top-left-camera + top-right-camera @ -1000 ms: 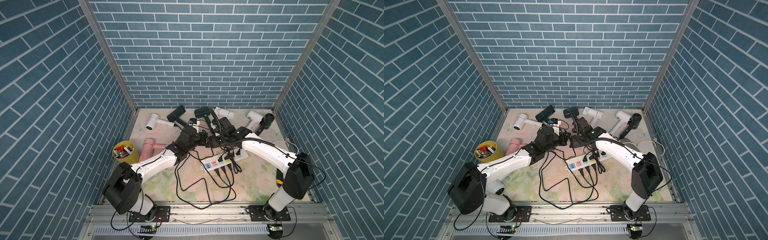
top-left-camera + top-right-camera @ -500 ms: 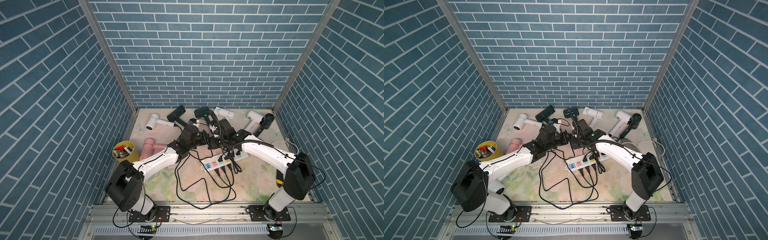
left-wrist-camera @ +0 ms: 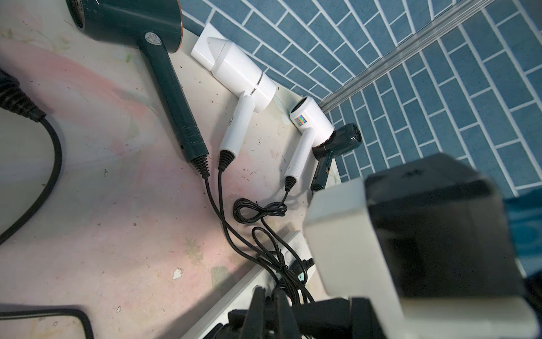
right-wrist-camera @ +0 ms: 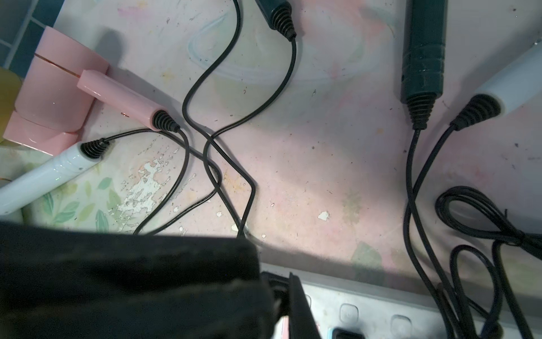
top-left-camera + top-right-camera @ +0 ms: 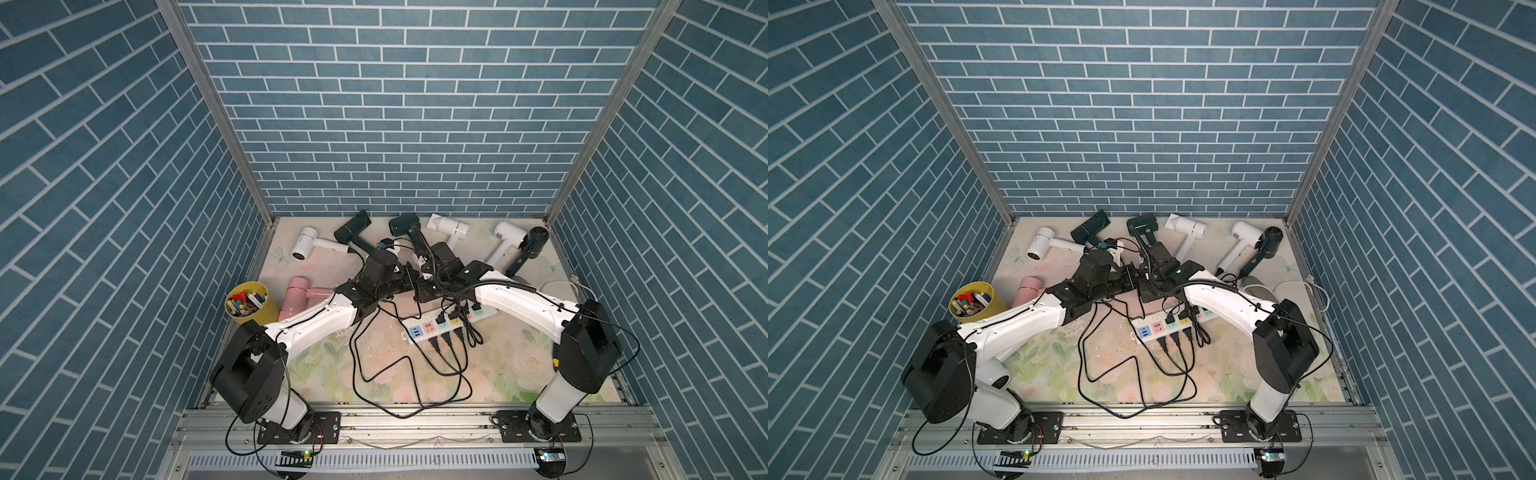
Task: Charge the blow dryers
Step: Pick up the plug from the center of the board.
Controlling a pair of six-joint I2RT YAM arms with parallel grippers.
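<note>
By the power strip (image 4: 372,302), the left gripper (image 3: 268,303) is pinching shut, load unclear. The right gripper (image 4: 283,296) is apparently clamping a plug (image 4: 274,286); prongs need squaring to a socket.

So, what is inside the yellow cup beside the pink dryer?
The yellow cup holds a heap of small colourful items, red, white and blue, perhaps pens or clips; too small to tell. They cover its bottom, so anything beneath them cannot be seen.

In a top view, eight blow dryers (image 5: 449,226), one power strip (image 5: 417,323), one yellow cup (image 5: 258,316).
</note>
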